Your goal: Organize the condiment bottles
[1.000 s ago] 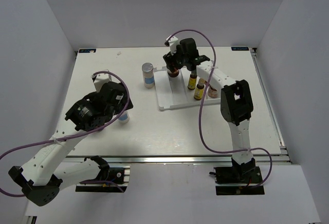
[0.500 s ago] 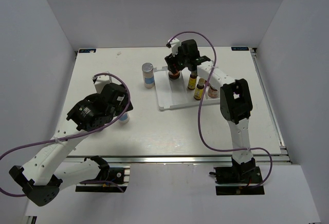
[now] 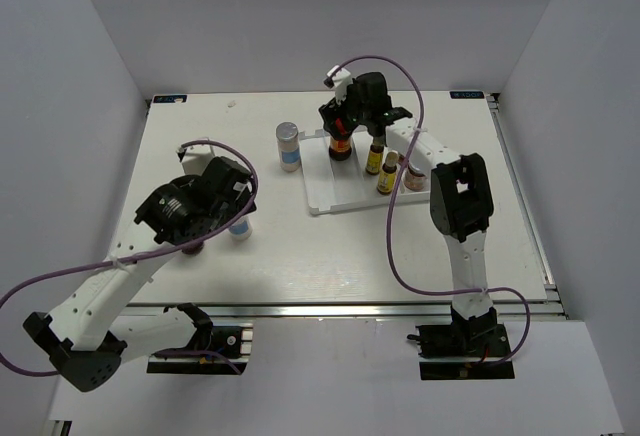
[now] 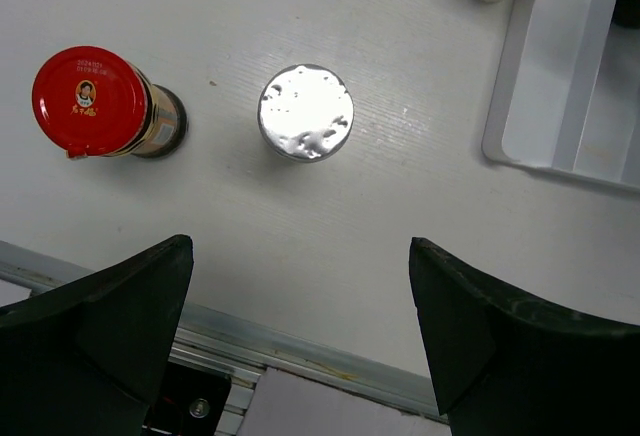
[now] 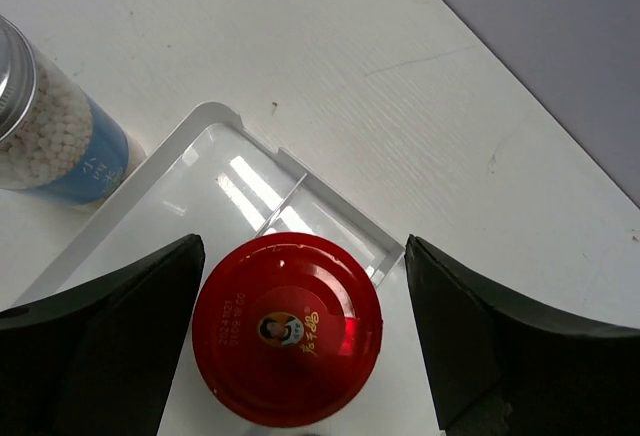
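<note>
My right gripper point(image 3: 350, 116) point(image 5: 305, 246) is open above a red-lidded jar point(image 3: 341, 143) point(image 5: 288, 329) that stands in the far-left compartment of the white tray point(image 3: 325, 192). Its fingers flank the lid, with a gap on the right. Two slim yellow bottles point(image 3: 373, 161) point(image 3: 387, 178) and a white-lidded jar point(image 3: 413, 175) stand in the tray, partly behind the arm. A blue-labelled shaker point(image 3: 288, 146) point(image 5: 50, 126) stands left of the tray. My left gripper point(image 3: 222, 202) point(image 4: 300, 256) is open and empty. Ahead of it stand a second shaker point(image 4: 306, 112) point(image 3: 240, 226) and a second red-lidded jar point(image 4: 92, 99).
The table's metal front rail point(image 4: 300, 356) lies just below my left fingers. The tray's near-left corner point(image 4: 505, 146) is to the right of the second shaker. Grey walls close in the table on three sides.
The right gripper has shifted slightly above the red-lidded jar, which now shows more fully below it. The left wrist has barely moved.
</note>
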Action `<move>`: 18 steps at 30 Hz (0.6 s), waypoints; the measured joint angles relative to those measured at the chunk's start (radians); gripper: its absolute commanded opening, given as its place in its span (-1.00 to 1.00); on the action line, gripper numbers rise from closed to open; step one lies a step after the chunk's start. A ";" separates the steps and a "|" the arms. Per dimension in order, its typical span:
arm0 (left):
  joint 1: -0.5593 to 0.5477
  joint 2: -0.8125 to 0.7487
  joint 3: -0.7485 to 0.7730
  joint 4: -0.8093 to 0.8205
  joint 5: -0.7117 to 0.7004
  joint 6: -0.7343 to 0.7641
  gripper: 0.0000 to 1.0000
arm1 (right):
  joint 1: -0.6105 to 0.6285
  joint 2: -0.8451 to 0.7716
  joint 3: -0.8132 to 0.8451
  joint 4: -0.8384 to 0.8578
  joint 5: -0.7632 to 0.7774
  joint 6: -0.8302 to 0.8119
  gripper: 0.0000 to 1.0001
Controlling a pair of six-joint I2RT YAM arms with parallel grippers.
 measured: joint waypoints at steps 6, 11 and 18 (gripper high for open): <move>0.001 0.111 0.134 -0.066 -0.068 -0.070 0.94 | -0.021 -0.129 -0.029 -0.031 -0.077 -0.050 0.76; 0.100 0.151 0.187 -0.077 -0.084 -0.085 0.80 | -0.040 -0.386 -0.114 -0.023 -0.228 -0.094 0.11; 0.384 0.193 0.179 -0.049 -0.048 -0.039 0.46 | -0.039 -0.561 -0.229 0.022 -0.394 -0.047 -0.18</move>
